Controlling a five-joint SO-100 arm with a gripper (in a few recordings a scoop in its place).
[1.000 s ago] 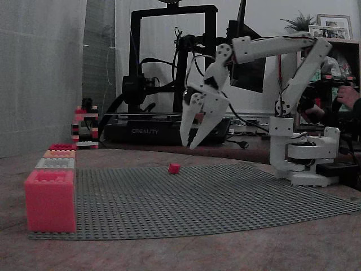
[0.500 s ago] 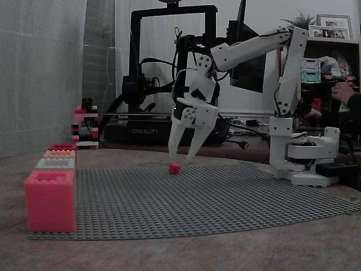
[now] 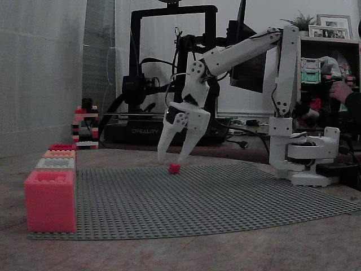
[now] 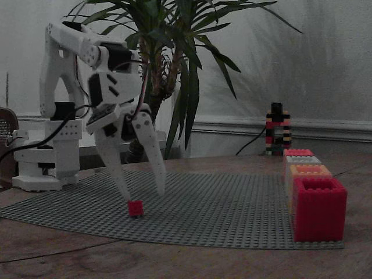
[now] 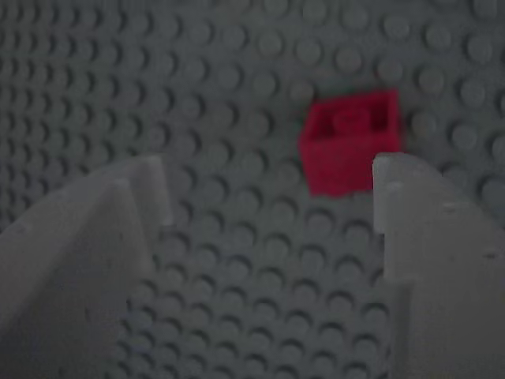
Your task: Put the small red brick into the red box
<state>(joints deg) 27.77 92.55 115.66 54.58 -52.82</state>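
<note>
1. In the last second I have brought my claw [image 3: 172, 153] down from a little way above the grey studded baseplate [image 3: 225, 197] to just over it. It also moved to the left in this fixed view, so the tips now stand around the small red brick [image 3: 174, 167] and no more to the right of it.
2. My claw is partly open and holds nothing. In the wrist view the two fingers [image 5: 442, 268] are apart, with bare studs between them.
3. The small red brick [image 5: 349, 151] sits on the baseplate, not yet lifted. In the wrist view it lies off centre, close to the right finger and a little ahead of the tips.
4. In the other fixed view the brick [image 4: 135, 208] is just under my fingertips [image 4: 158, 186], near the left part of the plate.
5. The red box [image 4: 319, 208] stands at the far edge of the plate, well apart from the brick, with its open top upward.
6. I judge that the approach is almost finished. I should go a little lower and centre the brick before I close, otherwise one finger may push it aside.
</note>
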